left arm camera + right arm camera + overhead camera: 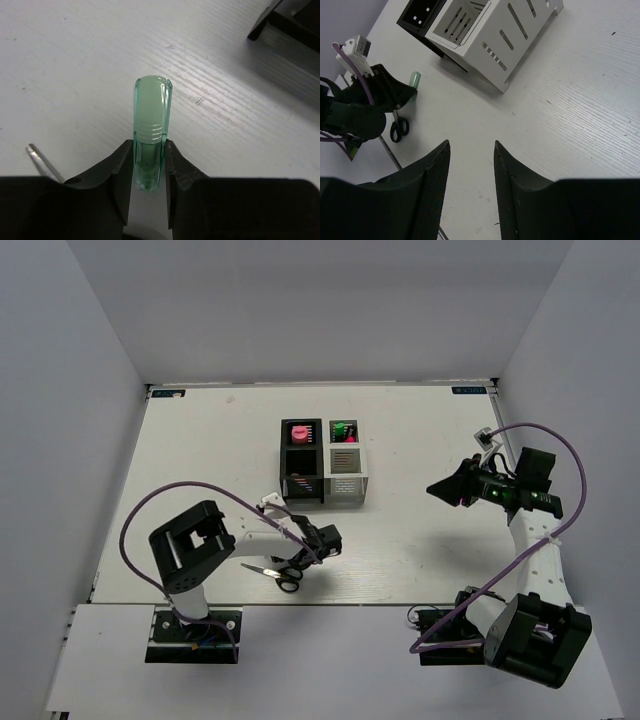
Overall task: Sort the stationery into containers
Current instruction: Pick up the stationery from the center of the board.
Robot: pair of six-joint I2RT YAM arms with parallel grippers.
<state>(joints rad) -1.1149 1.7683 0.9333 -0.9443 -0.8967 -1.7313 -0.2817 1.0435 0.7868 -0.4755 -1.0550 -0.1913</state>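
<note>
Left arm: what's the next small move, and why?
Probably lift straight up. The left gripper hugs both sides of the pale green capsule, which lies flat on the table, short of the containers.

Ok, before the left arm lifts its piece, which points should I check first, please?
1. Pale green capsule sits between the left tool fingers: ok.
2. Both fingers touch its sides: ok, as it appears; whether the grip is firm: cannot tell.
3. Scissors lie apart from the capsule: ok.
4. Right tool open, empty and away from the left arm: ok.
5. Table between the left tool and the containers free of objects: ok.
</note>
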